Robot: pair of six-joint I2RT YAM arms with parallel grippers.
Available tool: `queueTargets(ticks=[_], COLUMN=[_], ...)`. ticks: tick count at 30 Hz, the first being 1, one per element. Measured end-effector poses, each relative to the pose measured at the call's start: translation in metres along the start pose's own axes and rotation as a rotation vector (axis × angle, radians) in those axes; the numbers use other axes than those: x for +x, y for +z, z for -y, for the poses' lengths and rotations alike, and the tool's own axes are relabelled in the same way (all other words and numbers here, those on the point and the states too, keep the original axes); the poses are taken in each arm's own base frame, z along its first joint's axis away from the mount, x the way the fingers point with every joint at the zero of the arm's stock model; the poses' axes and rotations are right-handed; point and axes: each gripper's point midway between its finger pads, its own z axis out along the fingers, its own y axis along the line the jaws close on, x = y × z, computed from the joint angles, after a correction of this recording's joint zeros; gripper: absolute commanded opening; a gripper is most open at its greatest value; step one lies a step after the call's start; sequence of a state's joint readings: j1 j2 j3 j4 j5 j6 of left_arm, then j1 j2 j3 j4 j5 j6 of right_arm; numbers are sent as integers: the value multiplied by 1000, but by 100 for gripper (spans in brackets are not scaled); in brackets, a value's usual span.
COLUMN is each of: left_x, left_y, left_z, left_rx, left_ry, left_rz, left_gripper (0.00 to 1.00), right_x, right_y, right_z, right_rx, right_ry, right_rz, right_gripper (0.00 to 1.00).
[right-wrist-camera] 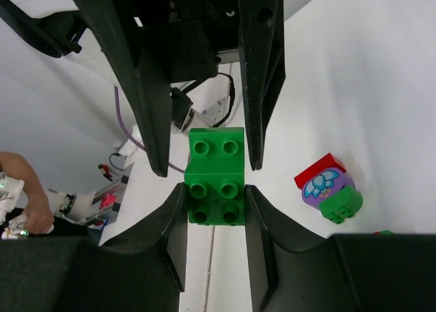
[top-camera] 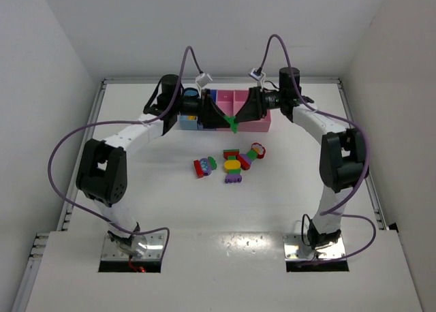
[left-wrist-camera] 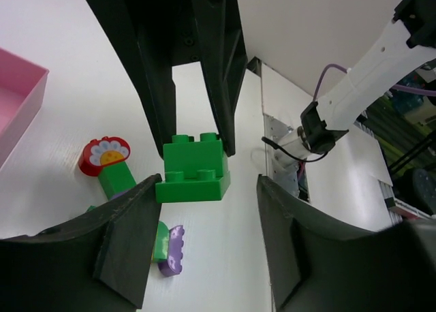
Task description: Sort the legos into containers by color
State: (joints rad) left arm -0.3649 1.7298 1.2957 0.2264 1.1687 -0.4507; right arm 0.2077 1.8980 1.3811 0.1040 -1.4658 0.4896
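Top external view has both arms meeting just in front of the containers (top-camera: 262, 126). Left gripper (left-wrist-camera: 208, 189) is spread wide, its fingers either side of the green brick (left-wrist-camera: 193, 167) with a gap showing, so it grips nothing. It looks placed for a handover, though which way I cannot tell. Right gripper (right-wrist-camera: 214, 197) is clamped on the brick's lower half and seems to hold it off the table (top-camera: 157, 203), short of any bin. Nearer the bases, 3 clumps of legos (top-camera: 233, 165) lie unsorted.

Lab; white-walled enclosure (top-camera: 58, 46) (cabled robot arms (top-camera: 112, 159))
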Motion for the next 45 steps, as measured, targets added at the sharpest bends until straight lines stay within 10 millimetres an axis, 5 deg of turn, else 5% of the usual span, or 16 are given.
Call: queueTargets(ticks=[9, 20, 26, 29, 32, 36, 39, 42, 45], left_x=[2, 10, 64, 70, 52, -8, -49, -72, -74], left_y=[2, 1, -9, -13, -13, -4, 10, 29, 49], left_z=[-7, -15, -35, -51, -64, -79, -90, -107, -131], left_rx=[-12, -50, -167, -261, -345, -433, -483, -523, -562], left_ry=[-22, -4, -77, -76, -34, 85, 157, 185, 185], left_rz=[4, -7, -89, -103, -81, 6, 68, 105, 109], left_gripper=[10, 1, 1, 1, 1, 1, 1, 1, 1], right_x=[-6, -13, -47, -55, -59, -48, -26, -8, -3], right_y=[0, -14, -77, -101, -108, -95, -87, -92, -109], right_z=[-3, 5, 41, 70, 107, 149, 182, 202, 212], right_rx=[-10, 32, 219, 377, 589, 802, 948, 1078, 1199], right_ry=[-28, -35, -71, -69, -111, -173, -184, -179, -184], right_rz=[-1, 30, 161, 214, 195, 88, -18, -90, -121], right_gripper=[0, 0, 0, 0, 0, 2, 34, 50, 64])
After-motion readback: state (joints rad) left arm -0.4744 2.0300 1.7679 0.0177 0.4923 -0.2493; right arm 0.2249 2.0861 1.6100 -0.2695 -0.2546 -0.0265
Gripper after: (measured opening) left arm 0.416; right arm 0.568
